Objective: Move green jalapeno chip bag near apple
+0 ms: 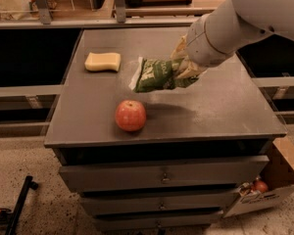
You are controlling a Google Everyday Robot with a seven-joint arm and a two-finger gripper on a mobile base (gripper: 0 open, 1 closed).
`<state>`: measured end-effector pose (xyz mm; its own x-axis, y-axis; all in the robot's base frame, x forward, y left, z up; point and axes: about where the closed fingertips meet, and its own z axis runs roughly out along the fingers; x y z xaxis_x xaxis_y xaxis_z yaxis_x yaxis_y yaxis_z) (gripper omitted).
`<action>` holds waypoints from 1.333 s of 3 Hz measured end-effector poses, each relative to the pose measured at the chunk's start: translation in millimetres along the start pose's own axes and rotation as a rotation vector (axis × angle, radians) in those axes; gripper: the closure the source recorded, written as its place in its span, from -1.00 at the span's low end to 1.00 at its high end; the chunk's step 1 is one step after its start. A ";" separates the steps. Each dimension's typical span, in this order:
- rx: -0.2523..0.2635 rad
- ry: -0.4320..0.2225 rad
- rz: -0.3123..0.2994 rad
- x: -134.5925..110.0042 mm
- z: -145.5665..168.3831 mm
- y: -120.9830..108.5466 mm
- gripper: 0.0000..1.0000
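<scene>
The gripper (187, 70), clamped on the bag (154, 75), holds it aloft mid-tabletop (235, 106), behind the front-edge apple (130, 115); lowering and release seem left.

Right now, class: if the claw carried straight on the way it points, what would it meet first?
Holding the chip bag, the claw points left. It would likely meet bare tabletop between the sponge and the apple, though its height is unclear.
</scene>
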<state>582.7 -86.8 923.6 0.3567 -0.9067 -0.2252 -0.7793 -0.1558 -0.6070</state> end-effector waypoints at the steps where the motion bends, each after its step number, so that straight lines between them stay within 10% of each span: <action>1: -0.021 0.024 -0.013 -17.4 5.9 8.4 1.00; 3: -0.019 0.057 0.009 -32.6 19.3 -2.1 1.00; 4: -0.036 0.038 0.010 -42.9 22.2 -1.4 0.63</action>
<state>580.0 -39.0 917.2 0.3294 -0.9225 -0.2012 -0.8011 -0.1603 -0.5767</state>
